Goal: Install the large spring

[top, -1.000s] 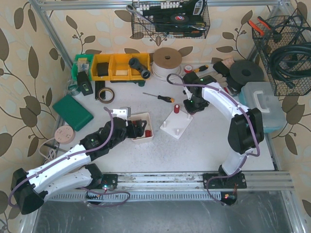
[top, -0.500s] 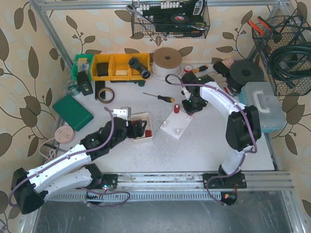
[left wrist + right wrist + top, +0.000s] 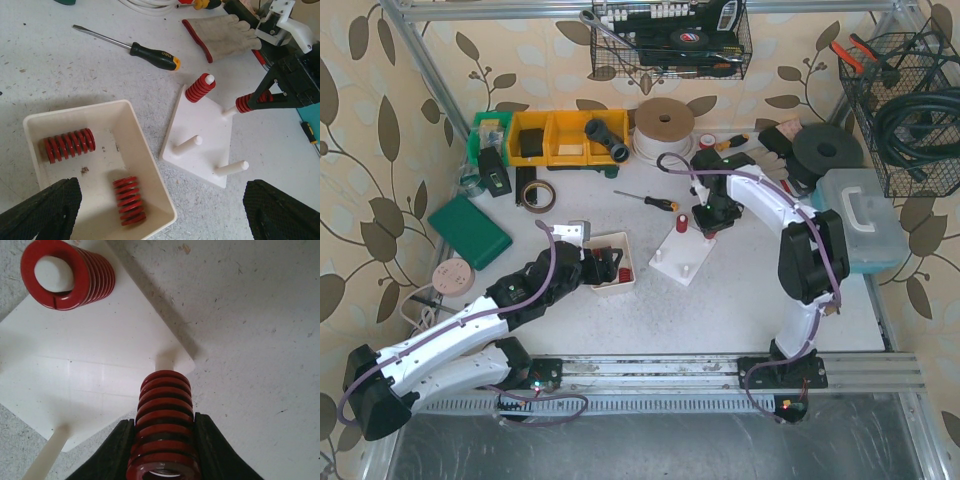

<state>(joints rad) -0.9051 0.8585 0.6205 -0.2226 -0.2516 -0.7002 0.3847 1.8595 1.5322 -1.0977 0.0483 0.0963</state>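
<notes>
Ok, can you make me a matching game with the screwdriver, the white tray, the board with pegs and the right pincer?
Things:
1. screwdriver
2. white tray
3. peg board
4. right pincer

Matches:
A. shut on a red spring
B. lying flat, black and yellow handle
C. two loose springs lying inside
D. one fitted spring standing on a peg

Pairs: 1-B, 2-C, 3-D, 4-A
</notes>
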